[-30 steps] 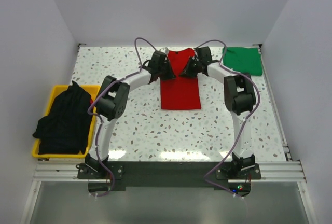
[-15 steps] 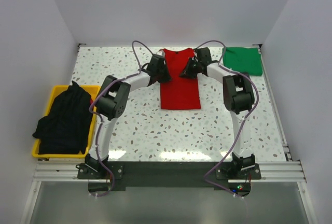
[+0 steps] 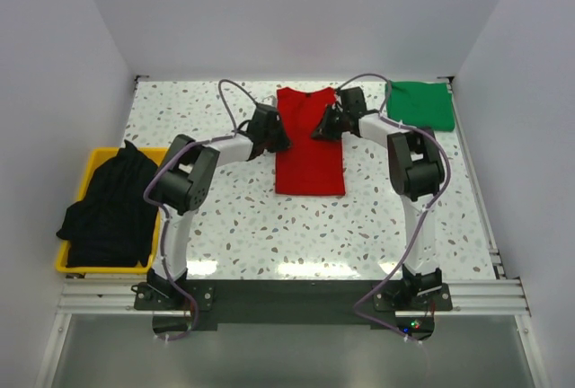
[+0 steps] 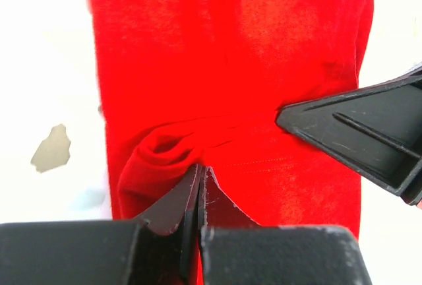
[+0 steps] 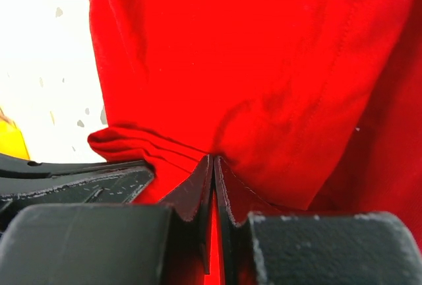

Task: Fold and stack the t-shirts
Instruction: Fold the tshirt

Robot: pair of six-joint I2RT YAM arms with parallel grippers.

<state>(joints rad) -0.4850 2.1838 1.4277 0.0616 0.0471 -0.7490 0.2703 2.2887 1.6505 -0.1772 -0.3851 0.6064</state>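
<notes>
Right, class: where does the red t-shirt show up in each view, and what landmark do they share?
Top view: red t-shirt at the far centre of the table.
Left wrist: fills the middle, top to bottom.
Right wrist: fills most, except upper left.
Shared landmark: the speckled table.

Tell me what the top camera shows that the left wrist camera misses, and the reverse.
Only the top view: the green shirt at the far right corner, the black shirt in the yellow bin, and both whole arms. Only the left wrist: the bunched fold that the left fingers pinch shut. Both: the red shirt, with the right fingers reaching in over its right side.
</notes>
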